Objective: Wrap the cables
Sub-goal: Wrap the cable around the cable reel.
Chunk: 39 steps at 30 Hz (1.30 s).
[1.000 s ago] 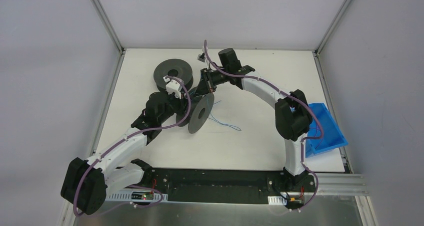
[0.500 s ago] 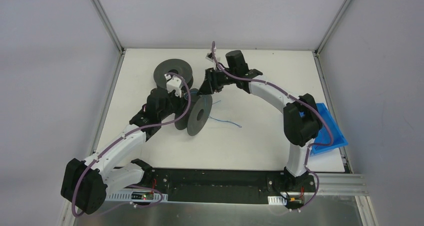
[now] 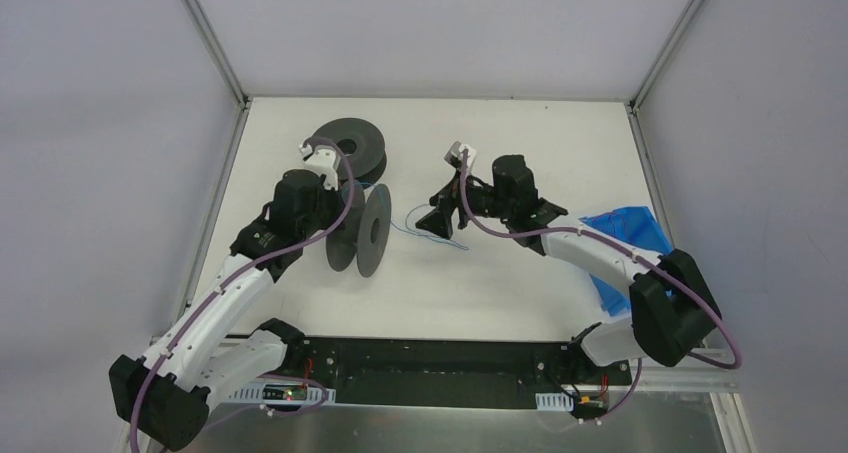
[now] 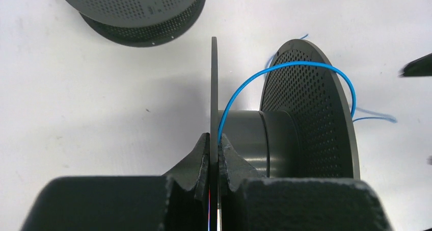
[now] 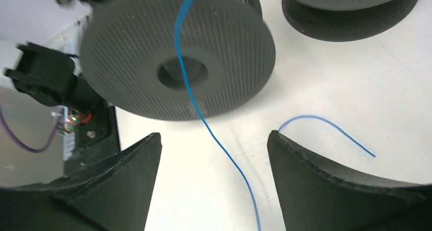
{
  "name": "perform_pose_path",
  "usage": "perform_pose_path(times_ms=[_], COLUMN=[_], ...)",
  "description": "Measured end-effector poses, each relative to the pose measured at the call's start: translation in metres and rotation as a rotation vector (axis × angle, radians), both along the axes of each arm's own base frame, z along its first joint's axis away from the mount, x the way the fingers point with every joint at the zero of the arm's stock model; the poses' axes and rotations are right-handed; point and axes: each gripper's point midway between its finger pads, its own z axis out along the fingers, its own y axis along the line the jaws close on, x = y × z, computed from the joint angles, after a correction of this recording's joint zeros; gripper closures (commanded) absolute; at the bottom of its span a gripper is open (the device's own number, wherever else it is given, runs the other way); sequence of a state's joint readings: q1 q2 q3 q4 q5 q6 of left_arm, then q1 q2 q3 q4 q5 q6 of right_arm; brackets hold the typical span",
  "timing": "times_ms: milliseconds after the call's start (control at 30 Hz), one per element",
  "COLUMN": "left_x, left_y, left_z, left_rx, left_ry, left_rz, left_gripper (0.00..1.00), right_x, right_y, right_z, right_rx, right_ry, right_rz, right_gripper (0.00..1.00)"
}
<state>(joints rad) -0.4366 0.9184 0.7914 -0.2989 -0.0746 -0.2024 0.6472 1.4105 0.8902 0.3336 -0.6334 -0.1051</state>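
A thin blue cable (image 4: 285, 65) rises from beside my left gripper's pinch and arcs over the far flange of a dark grey spool (image 4: 311, 113). The spool stands on edge. My left gripper (image 4: 214, 139) is shut on its thin near flange, with the cable against the right finger. From above, this left gripper (image 3: 333, 223) and spool (image 3: 365, 231) sit left of centre. The loose cable (image 5: 224, 149) lies on the table between the fingers of my right gripper (image 5: 214, 136), which is open and touches nothing. Seen from above, the right gripper (image 3: 430, 216) hovers just right of the spool.
A second dark grey spool (image 3: 347, 148) lies flat behind the held one, also in the wrist views (image 4: 132, 6) (image 5: 351, 6). A blue bin (image 3: 640, 238) sits at the right table edge under the right arm. The cable's free end (image 5: 326, 126) curls on the white table.
My right gripper opened, let go at the spool's far side and swung nearer and to the right. The left arm shifted the held spool a little to the left.
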Motion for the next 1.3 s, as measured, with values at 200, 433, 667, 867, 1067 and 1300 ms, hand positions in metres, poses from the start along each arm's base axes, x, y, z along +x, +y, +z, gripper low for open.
perform_pose_path(times_ms=[200, 433, 667, 867, 1067, 1300], left_x=[-0.005, -0.012, -0.016, -0.016, -0.023, -0.025], left_y=[0.006, 0.013, 0.017, 0.025, 0.040, 0.028], left_z=[0.036, 0.039, 0.043, 0.062, 0.075, 0.100], left_rx=[-0.034, -0.024, -0.016, -0.023, -0.056, -0.196], left_ry=[-0.061, -0.052, -0.040, -0.040, 0.019, 0.096], left_rz=[0.028, 0.052, 0.067, 0.100, 0.138, 0.099], left_gripper=[1.00, 1.00, 1.00, 1.00, 1.00, 1.00], right_x=[0.001, -0.013, -0.024, 0.006, 0.073, 0.081], right_y=[0.008, 0.027, 0.053, 0.048, 0.006, 0.003], right_z=[-0.041, -0.090, -0.106, -0.119, -0.104, -0.099], right_rx=[-0.070, -0.146, -0.146, -0.160, -0.083, -0.056], right_ry=[-0.053, -0.014, -0.045, -0.026, 0.014, 0.068], right_rz=[0.078, 0.147, 0.175, 0.025, -0.243, -0.286], right_gripper=[0.25, 0.28, 0.49, 1.00, 1.00, 1.00])
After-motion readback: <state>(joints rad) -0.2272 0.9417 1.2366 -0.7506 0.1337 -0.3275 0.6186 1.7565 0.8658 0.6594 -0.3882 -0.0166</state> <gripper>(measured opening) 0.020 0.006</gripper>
